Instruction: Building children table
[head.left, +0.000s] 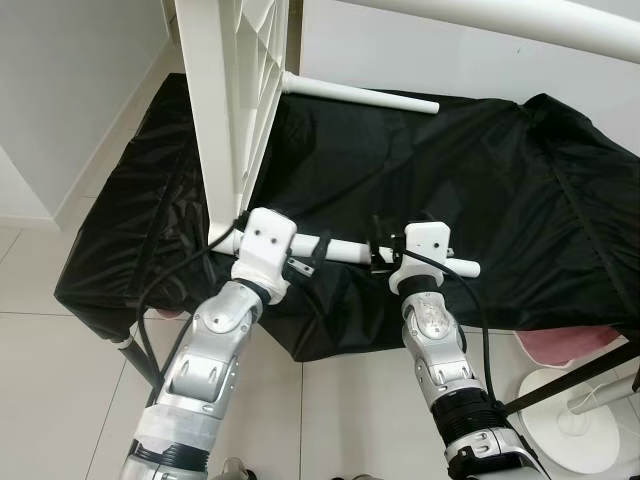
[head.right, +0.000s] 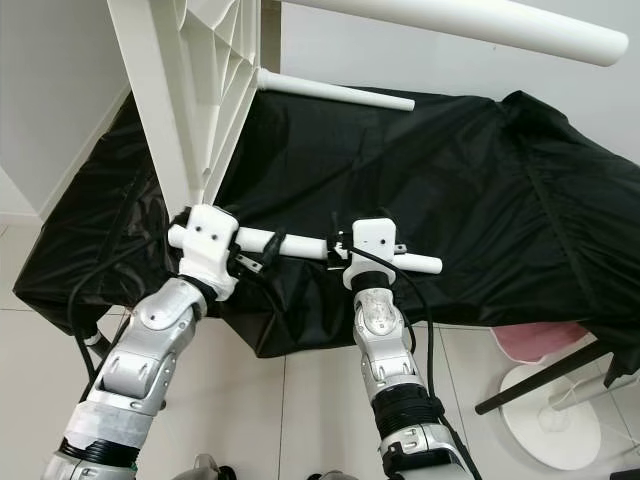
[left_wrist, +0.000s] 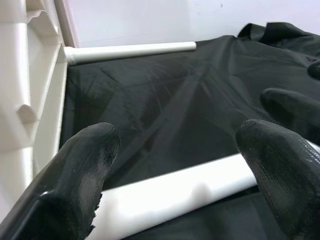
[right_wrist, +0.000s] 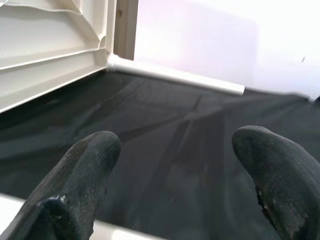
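Nearest are the two silver arms rising from the bottom edge of the frame. The left end effector (head.left: 300, 262) and right end effector (head.left: 385, 257) both sit at a smooth white round table leg (head.left: 345, 252) lying across the middle of the frame. In the left wrist view the rough black fingers (left_wrist: 82, 165) straddle that leg, spread wide with the tube between them. The right end effector's fingers (right_wrist: 85, 170) are also spread wide, the leg just at their base; whether they press on it I cannot tell.

The leg joins the white ribbed plastic tabletop (head.left: 235, 90), standing on edge at the upper left. A second white leg (head.left: 360, 95) sticks out from it further back, and a third (head.left: 520, 20) crosses the upper right corner. Everything rests on a counter draped in crinkled glossy black cloth (head.left: 480, 180). A white round stand base (head.left: 575, 420) sits on the pale tiled floor (head.left: 60, 380) at lower right.
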